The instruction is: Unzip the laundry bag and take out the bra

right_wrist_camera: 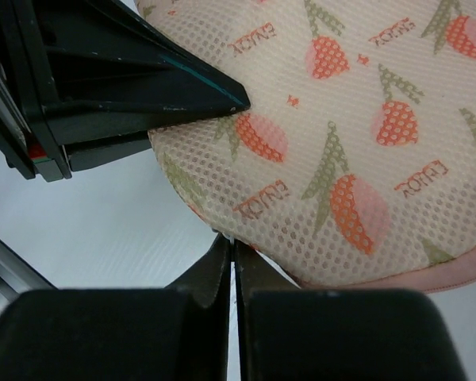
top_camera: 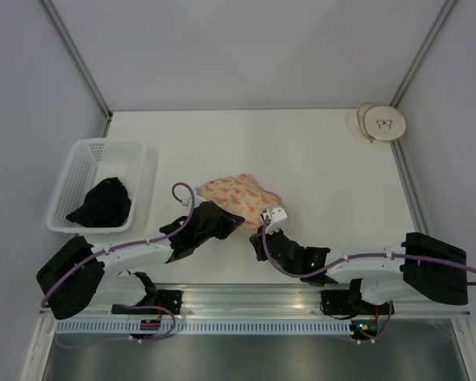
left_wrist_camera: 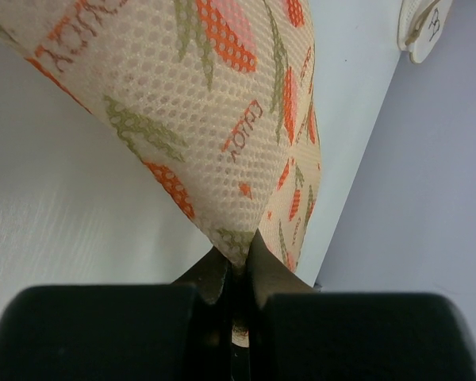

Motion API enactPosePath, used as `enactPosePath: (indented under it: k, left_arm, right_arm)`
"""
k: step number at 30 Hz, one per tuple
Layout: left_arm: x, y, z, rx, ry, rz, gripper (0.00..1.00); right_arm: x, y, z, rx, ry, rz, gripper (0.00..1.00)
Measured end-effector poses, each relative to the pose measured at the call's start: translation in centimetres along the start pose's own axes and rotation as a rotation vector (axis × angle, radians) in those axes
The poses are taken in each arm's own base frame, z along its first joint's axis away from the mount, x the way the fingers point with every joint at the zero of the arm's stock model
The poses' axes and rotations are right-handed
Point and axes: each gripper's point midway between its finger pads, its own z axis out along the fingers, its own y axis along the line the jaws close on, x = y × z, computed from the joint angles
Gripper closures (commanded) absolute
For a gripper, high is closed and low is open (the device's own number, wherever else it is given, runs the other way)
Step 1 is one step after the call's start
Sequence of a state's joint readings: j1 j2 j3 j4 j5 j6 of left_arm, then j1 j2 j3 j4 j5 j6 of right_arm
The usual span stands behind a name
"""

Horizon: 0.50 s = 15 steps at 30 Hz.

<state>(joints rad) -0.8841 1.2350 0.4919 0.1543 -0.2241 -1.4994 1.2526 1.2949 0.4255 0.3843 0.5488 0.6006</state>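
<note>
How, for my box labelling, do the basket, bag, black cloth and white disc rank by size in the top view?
1. Basket.
2. Bag and black cloth: they look alike, and the bag is partly covered, so unranked.
3. White disc.

The laundry bag (right_wrist_camera: pixel 365 119) carries one small orange word, repeated among its printed motifs — "ENJOY". The mark on the cream disc (top_camera: pixel 383 123) — unreadable.

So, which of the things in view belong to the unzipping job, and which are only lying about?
Job: laundry bag; left gripper, shut on its fabric; right gripper, shut at its edge.
Lying about: white basket; black garment in it; round white object at the far right corner.
</note>
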Motion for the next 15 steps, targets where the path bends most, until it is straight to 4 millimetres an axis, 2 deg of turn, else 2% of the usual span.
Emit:
enactPosePath:
  k: [9,15]
  left_arm:
    - [0.1,0.2,-0.2,0.004,0.014,0.046,0.98]
    - [-1.7,1.2,-0.7,0.013,-0.004,0.149,0.98]
  right_arm:
    - [-0.8,-1.0,-1.4,0.063,0.039,-0.007,1.00]
    - [-0.1,-2.3,-2.5,0.139,0.123,-0.025,1.00]
